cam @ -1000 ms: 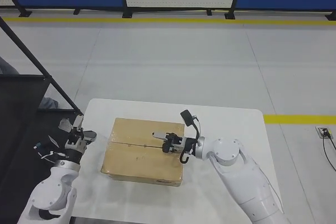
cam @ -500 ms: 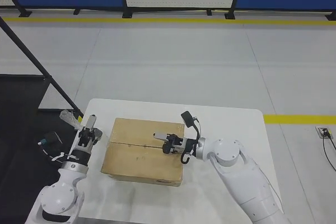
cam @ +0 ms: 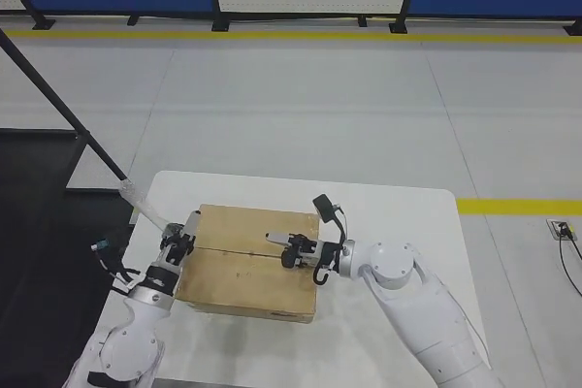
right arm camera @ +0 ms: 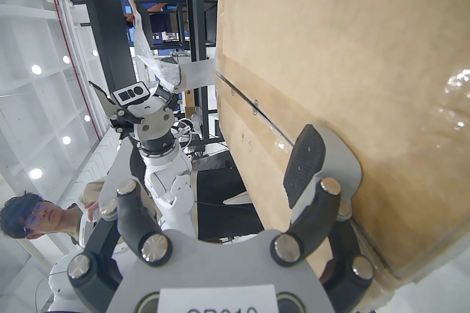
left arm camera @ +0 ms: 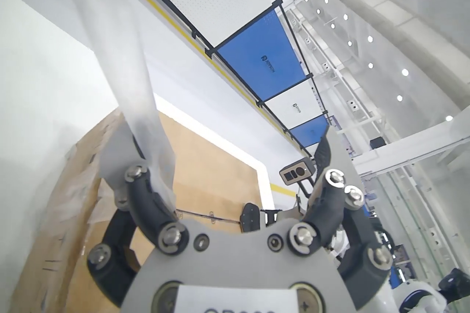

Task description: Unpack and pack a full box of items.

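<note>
Spotter: Though your left gripper (cam: 181, 235) has its jaws spread wide and clasps nothing between them, a pale translucent strip (left arm camera: 121, 65) clings along one of its fingers (left arm camera: 117, 160) and runs straight off, away from the cardboard box (cam: 242, 267).

Operator: Where does that gripper sit?

Spotter: You have it at the box's left edge, near where the centre seam (cam: 235, 251) meets that edge. The strip crosses the narrow bare margin of the table (cam: 398, 209) and passes over its far left corner, close to the foot of a slanted black bar (cam: 48, 92). You get little room on that side: box edge, table edge and a dark panel (cam: 24, 223) follow one after another.

Operator: And the right one?

Spotter: Your right gripper (cam: 283, 244) is released too, jaws wide, nothing in them. One ribbed pad (right arm camera: 304, 160) lies close over the box top, just beside the seam; whether it touches the cardboard, I cannot tell. You have it over the lid's right half, inside the right edge.

Operator: The box itself?

Spotter: Flaps shut, it lies mid-table, nearer the left edge than the right. You have the widest bare stretch to its right, a narrower band along the far side, and another band between its near edge and the table's near edge.
</note>
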Motion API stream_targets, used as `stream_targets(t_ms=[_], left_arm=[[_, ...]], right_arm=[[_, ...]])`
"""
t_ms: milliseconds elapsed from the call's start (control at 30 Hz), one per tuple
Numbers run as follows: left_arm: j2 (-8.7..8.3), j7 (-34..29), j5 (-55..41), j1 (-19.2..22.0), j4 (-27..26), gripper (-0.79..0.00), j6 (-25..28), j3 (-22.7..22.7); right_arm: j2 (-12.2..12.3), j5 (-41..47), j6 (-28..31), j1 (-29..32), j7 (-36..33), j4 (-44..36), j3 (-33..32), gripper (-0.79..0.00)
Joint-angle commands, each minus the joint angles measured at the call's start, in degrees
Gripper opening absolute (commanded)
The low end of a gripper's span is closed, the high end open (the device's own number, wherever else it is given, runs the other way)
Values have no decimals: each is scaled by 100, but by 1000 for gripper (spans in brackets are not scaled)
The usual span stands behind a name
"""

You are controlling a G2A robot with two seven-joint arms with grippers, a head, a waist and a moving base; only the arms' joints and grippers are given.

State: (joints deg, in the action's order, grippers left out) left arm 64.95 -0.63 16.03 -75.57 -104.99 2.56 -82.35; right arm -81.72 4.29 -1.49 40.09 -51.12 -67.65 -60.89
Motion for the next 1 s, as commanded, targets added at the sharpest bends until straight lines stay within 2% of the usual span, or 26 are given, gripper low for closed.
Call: stream_targets(t_ms=[0, 467, 967], left_arm=[[14, 20, 275, 10, -5, 0, 2, 127], [80, -12, 1747, 85, 30, 0, -130, 668], [152, -5, 1955, -35, -139, 0, -61, 761]], right_arm=[[4, 3, 7, 9, 4, 5, 7, 0], [54, 41, 54, 140, 9, -58, -15, 0], [103, 86, 160, 233, 62, -177, -49, 0]])
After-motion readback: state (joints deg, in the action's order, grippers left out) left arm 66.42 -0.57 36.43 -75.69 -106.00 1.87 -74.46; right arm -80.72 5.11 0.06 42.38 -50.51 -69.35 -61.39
